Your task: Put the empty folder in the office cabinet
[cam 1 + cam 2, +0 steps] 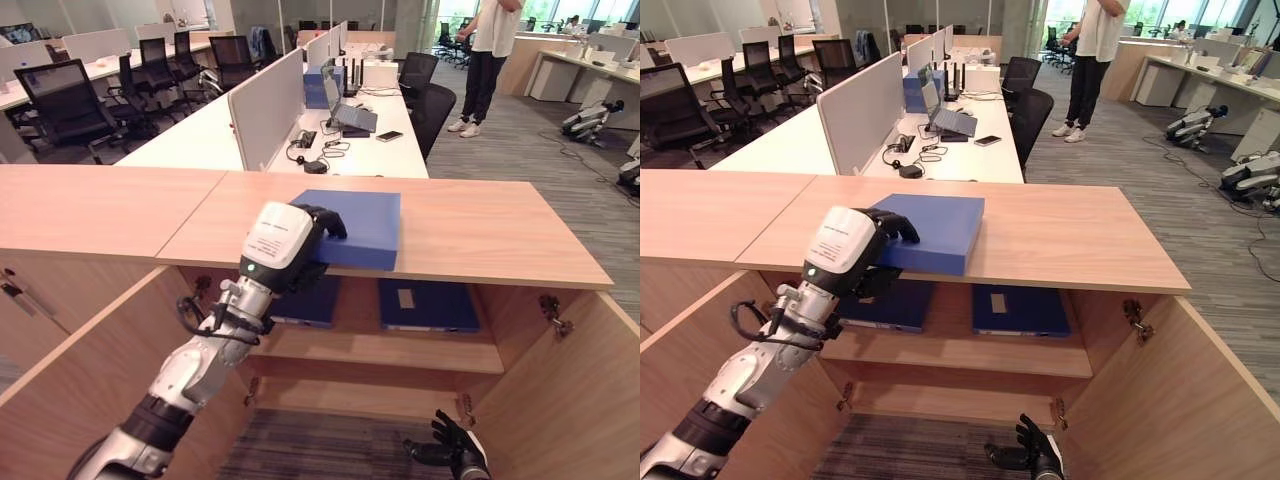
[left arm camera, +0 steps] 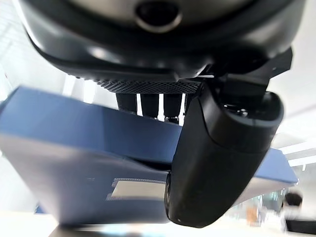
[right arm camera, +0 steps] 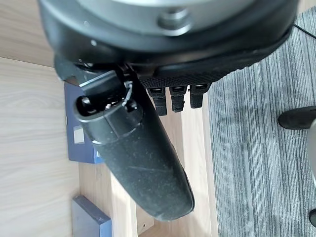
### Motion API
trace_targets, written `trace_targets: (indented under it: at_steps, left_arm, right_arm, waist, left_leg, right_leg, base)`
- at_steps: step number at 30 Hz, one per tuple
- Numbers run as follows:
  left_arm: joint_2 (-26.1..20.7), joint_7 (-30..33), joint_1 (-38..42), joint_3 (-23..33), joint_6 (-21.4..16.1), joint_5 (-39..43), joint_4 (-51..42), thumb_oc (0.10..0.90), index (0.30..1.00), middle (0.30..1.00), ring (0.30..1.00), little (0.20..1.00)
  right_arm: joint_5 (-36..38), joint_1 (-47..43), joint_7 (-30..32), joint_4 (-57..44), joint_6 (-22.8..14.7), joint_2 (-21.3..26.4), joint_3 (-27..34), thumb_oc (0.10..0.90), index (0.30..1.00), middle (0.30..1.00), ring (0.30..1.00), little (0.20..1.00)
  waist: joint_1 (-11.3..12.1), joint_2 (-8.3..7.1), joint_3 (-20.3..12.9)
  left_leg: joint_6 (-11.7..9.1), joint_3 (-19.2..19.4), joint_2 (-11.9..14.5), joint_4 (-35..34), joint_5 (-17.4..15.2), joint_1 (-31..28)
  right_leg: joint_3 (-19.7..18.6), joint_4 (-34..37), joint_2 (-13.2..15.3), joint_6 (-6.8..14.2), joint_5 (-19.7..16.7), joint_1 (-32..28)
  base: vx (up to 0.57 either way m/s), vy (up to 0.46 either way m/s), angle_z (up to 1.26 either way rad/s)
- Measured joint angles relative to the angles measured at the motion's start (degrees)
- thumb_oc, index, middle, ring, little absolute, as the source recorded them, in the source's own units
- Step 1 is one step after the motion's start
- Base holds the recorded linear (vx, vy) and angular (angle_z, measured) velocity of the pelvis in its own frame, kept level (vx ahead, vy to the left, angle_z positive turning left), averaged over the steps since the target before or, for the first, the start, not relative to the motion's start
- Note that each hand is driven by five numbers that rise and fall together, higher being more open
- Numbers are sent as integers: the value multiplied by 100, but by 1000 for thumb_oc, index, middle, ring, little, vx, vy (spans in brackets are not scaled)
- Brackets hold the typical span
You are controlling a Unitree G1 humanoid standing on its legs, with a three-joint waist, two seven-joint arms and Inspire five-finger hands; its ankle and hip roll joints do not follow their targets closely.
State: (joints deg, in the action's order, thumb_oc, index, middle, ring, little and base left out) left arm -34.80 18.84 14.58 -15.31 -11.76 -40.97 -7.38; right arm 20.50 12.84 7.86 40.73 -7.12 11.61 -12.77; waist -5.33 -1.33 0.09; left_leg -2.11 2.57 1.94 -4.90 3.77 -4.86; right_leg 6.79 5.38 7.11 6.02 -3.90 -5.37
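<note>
Fingers of the right hand (image 1: 458, 452) hang spread wide and empty, low before the open cabinet (image 1: 560, 400). Higher, the left hand (image 1: 300, 245) grips the near left corner of the blue folder (image 1: 362, 226), fingers over its top and thumb under, where it is held raised above the cabinet's top surface (image 1: 480, 230). On the shelf (image 1: 400, 352) beneath lie two dark folders (image 1: 428, 305). Beyond stand desks (image 1: 230, 125), chairs (image 1: 60, 100) and a person (image 1: 490, 60).
</note>
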Motion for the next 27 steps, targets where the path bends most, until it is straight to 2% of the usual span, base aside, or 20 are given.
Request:
trace_targets:
  at_steps: [4, 7, 9, 10, 11, 12, 17, 19, 20, 22, 24, 26, 27]
  left_arm:
    - [44, -148, -520, 673, -140, 1028, -894, 400, 300, 300, 300, 300]
    - [291, -206, -813, 997, -274, 1879, -1260, 400, 300, 300, 300, 300]
    - [627, -192, -913, 1162, -506, 3181, -1467, 400, 300, 300, 300, 300]
    - [706, -236, -965, 1232, -515, 3542, -1556, 400, 300, 300, 300, 300]
    - [816, -333, -1110, 1393, -620, 4257, -1696, 400, 300, 300, 300, 300]
    - [864, -366, -1144, 1441, -668, 4551, -1736, 400, 300, 300, 300, 300]
    - [1124, -1033, -1594, 1897, -822, 7148, -1968, 400, 300, 300, 300, 300]
    - [1143, -1246, -1798, 2042, -820, 7711, -1967, 400, 300, 300, 300, 300]
    - [1147, -1492, -2007, 2181, -784, 8315, -1958, 400, 300, 300, 300, 300]
    - [1150, -1646, -2073, 2237, -719, 8882, -1897, 400, 300, 300, 300, 300]
    - [1168, -1817, -2259, 2286, -680, 9537, -1800, 400, 300, 300, 300, 300]
    - [1169, -1959, -2371, 2348, -580, 9868, -1673, 400, 300, 300, 300, 300]
    - [1116, -2172, -2597, 2481, -548, 10151, -1485, 400, 300, 300, 300, 300]
  right_arm:
    - [21, -29, 1, -5, -10, -15, 1, 800, 900, 900, 900, 900]
    - [40, -8, -1, -212, -6, 2, -1, 800, 900, 900, 900, 900]
    - [54, -28, -10, -459, -10, -8, -26, 800, 900, 900, 900, 900]
    - [58, -54, -30, -526, -12, -8, -39, 800, 900, 900, 900, 900]
    - [99, -106, -54, -666, -17, -15, -63, 800, 900, 900, 900, 900]
    - [105, -131, -69, -711, -34, -14, -74, 800, 900, 900, 900, 900]
    - [347, -212, -223, -1114, -55, -3, -113, 800, 900, 900, 900, 900]
    - [512, -203, -303, -1193, -52, -6, -150, 800, 900, 900, 900, 900]
    - [770, -160, -409, -1331, -29, 12, -196, 800, 900, 900, 900, 900]
    - [1126, -145, -555, -1379, -26, -32, -231, 800, 900, 900, 900, 900]
    - [2045, -144, -813, -1434, -14, -114, -253, 800, 900, 900, 900, 900]
    - [2579, -113, -968, -1621, 49, -119, -377, 800, 900, 900, 900, 900]
    - [3049, -26, -1181, -2102, 160, 21, -629, 800, 900, 900, 900, 900]
  waist:
    - [107, -2, 3]
    - [134, 10, 17]
    - [265, 17, 22]
    - [282, 24, 29]
    - [265, 43, 42]
    - [298, 49, 45]
    - [433, 124, 136]
    - [472, 133, 150]
    - [510, 141, 187]
    - [590, 142, 243]
    - [641, 150, 288]
    - [735, 157, 306]
    - [709, 173, 323]
  left_leg:
    - [-12, -49, -2, 1, -13, 27]
    - [12, -83, -14, 1, 4, 49]
    - [30, -135, -13, 2, 24, 73]
    - [27, -147, -15, 4, 29, 82]
    - [23, -146, -12, 2, 24, 79]
    - [30, -158, -15, 4, 32, 85]
    - [-9, -222, -19, 2, 15, 109]
    - [-9, -278, -19, 2, 8, 144]
    - [-22, -300, -14, 3, 21, 158]
    - [-31, -318, -8, 4, 40, 174]
    - [-35, -357, -13, 6, 43, 178]
    - [-8, -377, -17, 4, 61, 197]
    - [-2, -407, -22, 4, 68, 204]
  right_leg:
    - [49, 0, 1, 6, 28, -1]
    - [85, 1, 12, 9, 37, 4]
    - [138, -3, 8, 17, 48, 0]
    - [151, -2, 6, 18, 49, 0]
    - [151, 0, 7, 19, 52, 0]
    - [162, -5, 2, 19, 50, -12]
    - [218, -1, 10, 16, 57, -17]
    - [273, 0, 9, 10, 69, -10]
    - [302, 0, 4, 4, 75, -3]
    - [329, -1, -6, 2, 74, -11]
    - [358, -1, -4, -2, 79, -17]
    - [376, -9, -6, -4, 79, -33]
    - [407, -31, -14, -7, 86, -35]
  base:
    - [3, -7, 6]
    - [-8, -6, 9]
    - [-37, -6, 10]
    - [0, 0, 0]
    - [-16, -3, 3]
    - [-65, 5, 2]
    - [-16, 10, 6]
    - [-1, 10, 15]
    - [13, 8, 10]
    - [-20, 10, 9]
    - [-20, 6, 9]
    - [-25, 9, 6]
    - [-19, 13, 9]
